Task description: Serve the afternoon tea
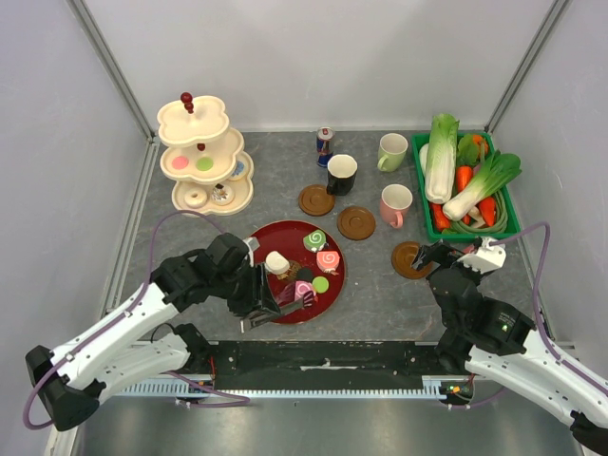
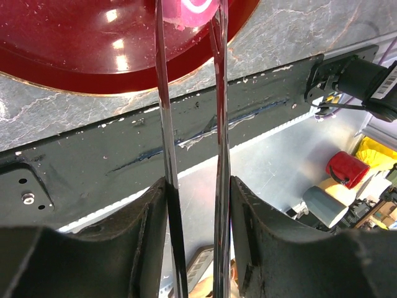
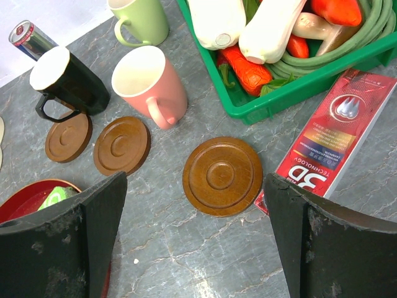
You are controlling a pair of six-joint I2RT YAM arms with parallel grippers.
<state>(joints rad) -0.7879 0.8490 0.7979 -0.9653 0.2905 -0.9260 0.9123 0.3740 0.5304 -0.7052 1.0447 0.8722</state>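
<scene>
Your left gripper point(image 2: 198, 183) squeezes the tongs point(image 2: 166, 155) so their tips bracket the pink roll point(image 2: 195, 9) on the red plate point(image 1: 275, 233), while your right gripper point(image 3: 195, 183) hangs spread wide over a coaster point(image 3: 222, 176), likely awaiting the pink mug point(image 3: 149, 81).

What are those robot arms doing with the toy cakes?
The left pincer squeezes metal tongs, whose tips reach a pink cake on the red plate. The right pincer hangs open above a wooden coaster, holding nothing. The mugs stand on the table, none on a coaster yet.
</scene>
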